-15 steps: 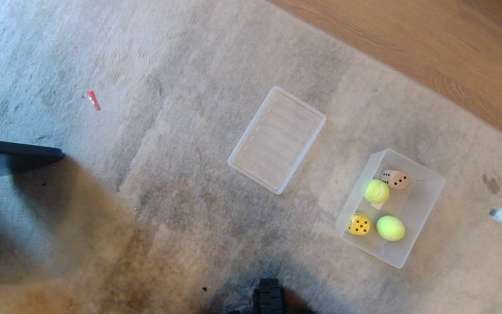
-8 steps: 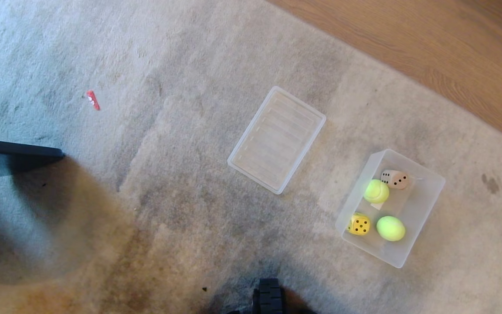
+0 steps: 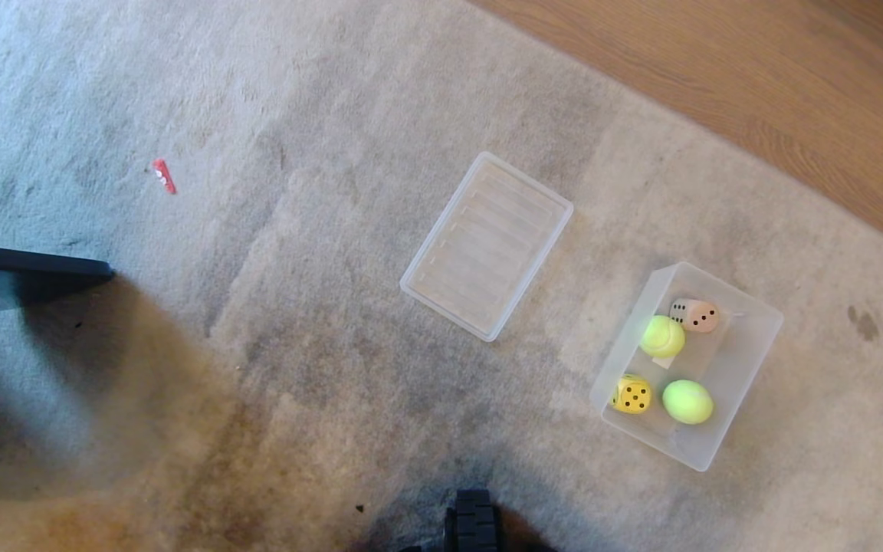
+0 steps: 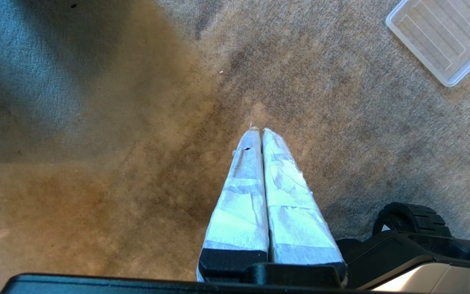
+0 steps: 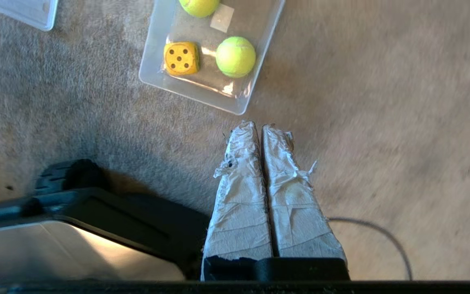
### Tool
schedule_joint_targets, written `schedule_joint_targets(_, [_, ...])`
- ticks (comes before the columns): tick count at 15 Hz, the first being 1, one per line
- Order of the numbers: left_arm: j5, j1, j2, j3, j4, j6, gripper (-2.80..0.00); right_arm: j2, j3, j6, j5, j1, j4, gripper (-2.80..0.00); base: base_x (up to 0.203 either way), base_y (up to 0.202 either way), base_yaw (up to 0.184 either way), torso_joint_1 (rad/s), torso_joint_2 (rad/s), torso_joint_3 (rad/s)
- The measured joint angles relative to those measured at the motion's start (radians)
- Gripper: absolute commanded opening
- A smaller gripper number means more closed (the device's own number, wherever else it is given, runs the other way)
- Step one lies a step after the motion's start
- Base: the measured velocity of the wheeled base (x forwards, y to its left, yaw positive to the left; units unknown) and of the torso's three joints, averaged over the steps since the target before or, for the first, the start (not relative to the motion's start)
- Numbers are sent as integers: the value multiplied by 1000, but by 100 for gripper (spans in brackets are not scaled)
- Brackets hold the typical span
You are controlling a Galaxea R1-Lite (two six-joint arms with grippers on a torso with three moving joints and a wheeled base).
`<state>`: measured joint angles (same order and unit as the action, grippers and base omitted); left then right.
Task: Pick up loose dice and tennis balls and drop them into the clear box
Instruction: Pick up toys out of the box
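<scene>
Translucent plastic, clear box [image 3: 748, 349]: deep-walled bin standing on the carpet at the right of the head view, open side up, set square with the rug's edge.
Contents, far end: tan die [image 3: 695, 314] in the far corner, with one tennis ball [image 3: 662, 336] touching it on the near-left side.
Contents, near end: yellow die [image 3: 631, 395], five-dot face up, against the left wall; second tennis ball [image 3: 687, 401] just beside it on the right.
Paper slip [image 5: 222, 18]: small pale square lying on the bin floor between the two balls.
Flat ridged tray [image 3: 487, 245]: shallow clear lid-like piece lying on the carpet to the left of and farther than the bin, apart from it.
Carpet [image 3: 319, 322]: grey-beige pile with darker and browner patches; it carries every item listed.
Wooden floor [image 3: 779, 84]: bare boards past the rug at far right.
Red scrap [image 3: 164, 175]: small item lying alone at far left.
Right end effector [image 5: 259, 125]: taped fingers pressed together, empty, hanging over bare carpet just near of the bin's near wall.
Left end effector [image 4: 258, 130]: taped fingers closed on nothing, over brownish carpet beside the robot's base [image 4: 414, 245].
Dark furniture edge [image 3: 27, 264]: at the left border.
</scene>
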<state>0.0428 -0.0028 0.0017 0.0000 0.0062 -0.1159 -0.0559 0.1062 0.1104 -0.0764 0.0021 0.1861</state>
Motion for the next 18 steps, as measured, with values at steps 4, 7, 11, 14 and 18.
schedule_joint_targets(4, [0, 0, 0, 0, 0, 0, -280, 47, -33, -80, 31, 0, -15, -280, 0, 0, 0, 0, 0, 0])
schedule_joint_targets(7, [-3, 0, 0, 0, 0, 3, -280, 56, -37, -80, 32, 1, -14, -280, 0, 0, 0, 0, 0, 0])
schedule_joint_targets(11, [1, 0, 0, 0, 0, 1, -280, 59, -37, -80, 32, 1, -11, -280, 0, 0, 0, 0, 0, 0])
schedule_joint_targets(14, [0, 0, 0, 0, 0, 6, -280, 59, -37, -80, 32, 1, -11, -280, 0, 0, 0, 0, 0, 0])
schedule_joint_targets(18, [-4, -1, 0, 0, -1, 13, -280, 59, -37, -80, 32, 1, -10, -280, 0, 0, 0, 3, 2, 79])
